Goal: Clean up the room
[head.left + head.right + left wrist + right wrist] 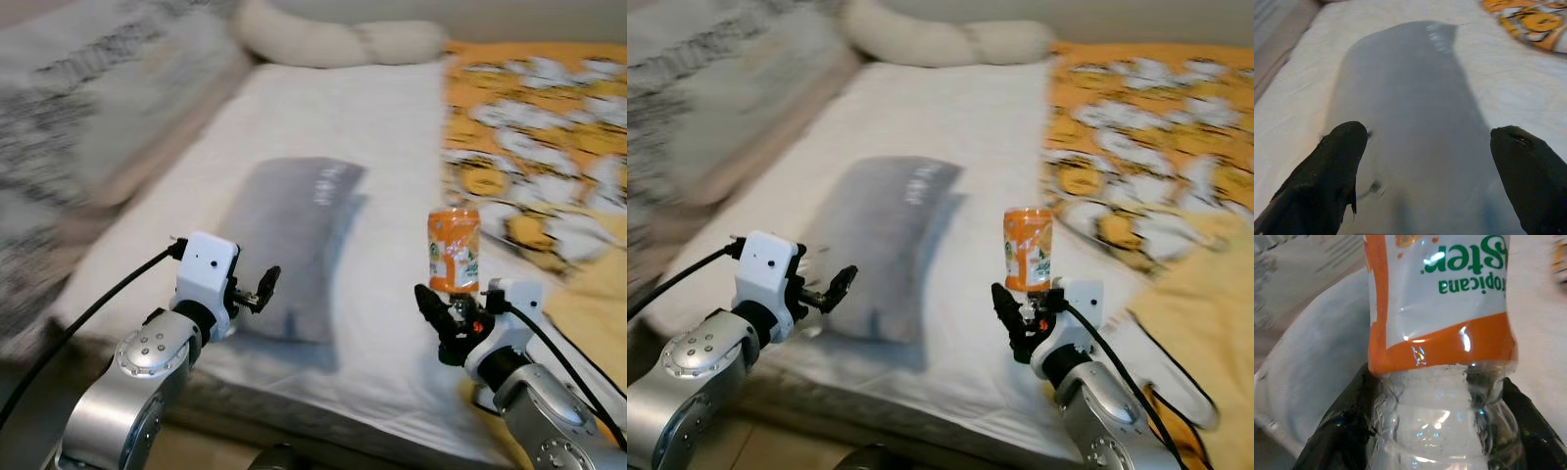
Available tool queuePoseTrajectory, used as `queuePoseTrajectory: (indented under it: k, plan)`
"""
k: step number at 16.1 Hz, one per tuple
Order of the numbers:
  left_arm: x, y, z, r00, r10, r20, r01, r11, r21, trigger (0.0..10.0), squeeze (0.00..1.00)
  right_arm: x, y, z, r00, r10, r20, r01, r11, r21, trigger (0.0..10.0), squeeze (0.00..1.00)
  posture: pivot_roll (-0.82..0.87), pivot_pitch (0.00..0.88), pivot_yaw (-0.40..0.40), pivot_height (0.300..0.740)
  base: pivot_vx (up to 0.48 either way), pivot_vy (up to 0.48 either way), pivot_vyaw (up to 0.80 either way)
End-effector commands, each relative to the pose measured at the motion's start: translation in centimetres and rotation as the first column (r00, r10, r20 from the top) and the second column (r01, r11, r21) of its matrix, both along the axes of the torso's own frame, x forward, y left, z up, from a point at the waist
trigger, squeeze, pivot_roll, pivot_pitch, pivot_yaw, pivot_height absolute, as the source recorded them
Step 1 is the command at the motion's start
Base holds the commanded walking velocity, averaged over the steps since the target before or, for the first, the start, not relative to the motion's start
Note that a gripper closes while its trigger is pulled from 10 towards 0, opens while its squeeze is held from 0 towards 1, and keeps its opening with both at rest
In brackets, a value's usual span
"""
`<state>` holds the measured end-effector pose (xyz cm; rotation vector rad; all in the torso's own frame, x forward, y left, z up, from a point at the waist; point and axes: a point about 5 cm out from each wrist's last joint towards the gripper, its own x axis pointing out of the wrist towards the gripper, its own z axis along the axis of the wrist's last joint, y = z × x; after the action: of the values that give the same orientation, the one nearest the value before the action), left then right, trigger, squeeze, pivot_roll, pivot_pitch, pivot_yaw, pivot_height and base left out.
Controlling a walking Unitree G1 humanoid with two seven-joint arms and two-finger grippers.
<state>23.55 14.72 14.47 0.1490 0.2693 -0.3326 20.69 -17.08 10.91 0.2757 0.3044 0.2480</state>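
The right gripper (441,318) is clamped on the clear lower end of a bottle (454,250), which is upside down with its orange label above the fingers. The bottle is carried in the air over the bed (333,108), to the right of the grey pillow (294,245).

The left gripper (257,290) is spread wide and empty, aimed along the pillow's long axis, which runs away from the robot. It hovers at the pillow's near end. This arm is the nearer one to the pillow.

The head views are blurred. No bin or drop-off point can be made out. The bottle's cap end is hidden by the fingers. An orange patterned blanket (539,147) lies beyond the bottle, right of the pillow.
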Motion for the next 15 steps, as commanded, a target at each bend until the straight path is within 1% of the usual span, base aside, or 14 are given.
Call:
queuePoseTrajectory:
  k: [1,3,4,5,6,7,8,9,10,12,13,15]
  plan:
    - [-0.2,0.4,0.1,0.999,0.035,-0.007,-0.035,0.999,-0.006,10.0,0.00,-0.1,0.2,0.7,1.000,-0.002,0.009,0.002,1.000,0.002,10.0,0.00,-0.06,0.000,0.114,0.740,0.000,0.000,0.80]
    - [-0.1,0.5,-0.1,0.998,0.066,-0.025,-0.066,0.997,-0.036,10.0,0.00,-0.1,0.3,0.8,1.000,-0.005,-0.001,0.005,1.000,0.014,10.0,0.00,-0.06,0.000,0.102,0.740,0.000,0.000,0.80]
    - [0.0,0.5,-0.6,0.996,0.087,-0.030,-0.088,0.996,-0.029,10.0,0.00,-0.1,0.6,0.6,1.000,0.010,-0.016,-0.009,1.000,0.013,10.0,0.00,-0.06,0.000,0.086,0.740,0.000,0.000,0.80]
    - [-0.1,0.7,-1.1,0.991,0.122,-0.049,-0.124,0.991,-0.041,10.0,0.00,-0.2,0.7,0.5,1.000,0.013,-0.023,-0.013,1.000,0.006,10.0,0.00,-0.06,0.000,0.084,0.740,0.000,0.000,0.80]
    - [-0.3,0.9,-1.4,0.989,0.137,-0.058,-0.140,0.989,-0.046,10.0,0.00,-0.2,0.7,0.5,1.000,0.008,-0.027,-0.008,1.000,0.011,10.0,0.00,-0.06,0.000,0.075,0.740,0.000,0.000,0.80]
    - [-0.5,0.9,-1.6,0.987,0.144,-0.072,-0.149,0.986,-0.077,10.0,0.00,-0.2,0.7,0.5,1.000,0.001,-0.030,-0.001,1.000,0.019,10.0,0.00,-0.05,0.000,0.066,0.740,0.000,0.000,0.80]
    - [-0.6,0.8,-1.5,0.989,0.129,-0.068,-0.135,0.987,-0.090,10.0,0.00,-0.2,0.7,0.4,0.999,-0.005,-0.037,0.006,0.999,0.033,10.0,0.00,-0.04,0.000,0.056,0.740,0.000,0.000,0.80]
    - [-0.6,0.7,-1.4,0.991,0.120,-0.055,-0.124,0.989,-0.081,10.0,0.00,-0.3,0.7,0.3,0.999,-0.004,-0.042,0.005,0.999,0.032,10.0,0.00,-0.04,0.000,0.054,0.740,0.000,0.000,0.80]
    - [-0.6,0.4,-1.2,0.995,0.102,-0.012,-0.103,0.994,-0.039,10.0,0.00,-0.3,0.8,0.0,0.999,0.006,-0.053,-0.004,1.000,0.029,10.0,0.00,-0.03,0.000,0.048,0.740,0.000,0.000,0.80]
    - [-0.5,0.3,-1.0,0.994,0.106,0.008,-0.105,0.994,-0.021,10.0,0.00,-0.3,0.9,0.0,0.998,0.009,-0.057,-0.007,0.999,0.031,10.0,0.00,-0.03,0.000,0.041,0.740,0.000,0.000,0.80]
    - [-0.3,0.6,-0.8,0.993,0.114,0.022,-0.115,0.993,0.007,10.0,0.00,-0.2,0.9,0.0,0.998,0.010,-0.057,-0.007,0.999,0.039,10.0,0.00,-0.02,0.000,0.040,0.740,0.000,0.000,0.80]
    - [-0.2,0.6,-0.8,0.994,0.108,0.026,-0.108,0.994,-0.004,10.0,0.00,-0.2,1.0,-0.1,0.998,0.020,-0.064,-0.017,0.999,0.051,10.0,0.00,-0.03,0.000,0.044,0.740,0.000,0.000,0.80]
